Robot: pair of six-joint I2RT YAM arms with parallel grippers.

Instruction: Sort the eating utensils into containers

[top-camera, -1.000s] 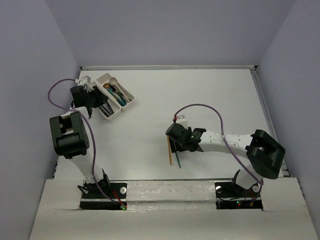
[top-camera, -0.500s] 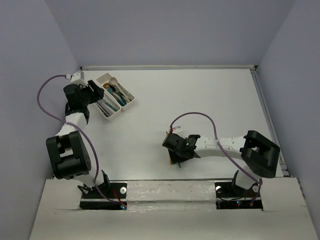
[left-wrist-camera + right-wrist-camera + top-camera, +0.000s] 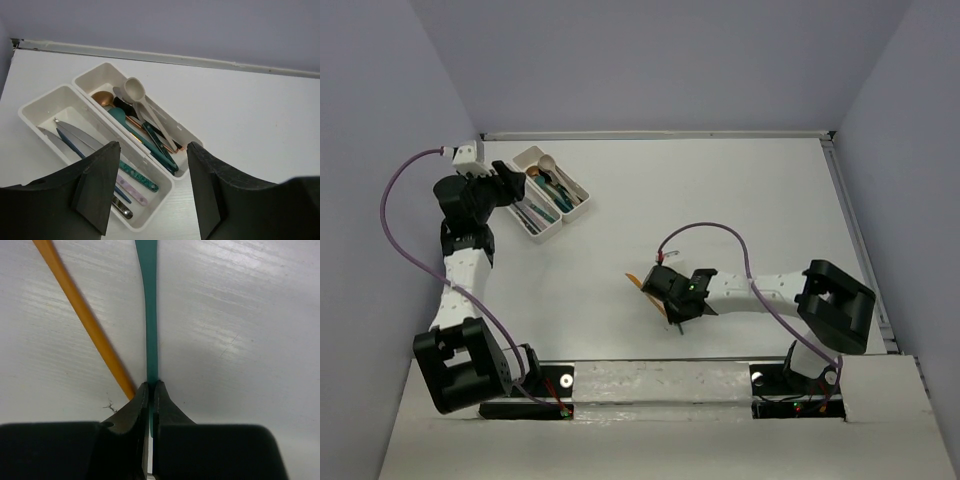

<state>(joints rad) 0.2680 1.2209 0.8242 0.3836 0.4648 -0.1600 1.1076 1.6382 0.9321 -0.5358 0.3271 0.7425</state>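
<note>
The containers (image 3: 545, 234), two joined white trays, sit at the far left. In the left wrist view the right tray (image 3: 192, 147) holds a cream spoon (image 3: 136, 92), a gold spoon (image 3: 102, 97) and teal handles (image 3: 150, 147). The left tray (image 3: 42, 97) holds knives with silver blades (image 3: 75, 132) and a teal marbled handle (image 3: 140, 179). My left gripper (image 3: 152, 147) (image 3: 510, 183) hangs open and empty over the left tray's far end. My right gripper (image 3: 151, 385) (image 3: 670, 298) is down at the table, shut on a slim teal utensil (image 3: 149, 315). An orange utensil (image 3: 85, 315) (image 3: 637, 281) lies beside it.
The back wall edge (image 3: 200, 60) runs just behind the trays. The left side wall (image 3: 410, 200) stands close to the left arm. A purple cable (image 3: 705, 228) loops above the right arm.
My right gripper has shut on the teal utensil and shifted a little nearer; the orange utensil has swung round. The left arm has risen from the trays, its jaws much wider.
</note>
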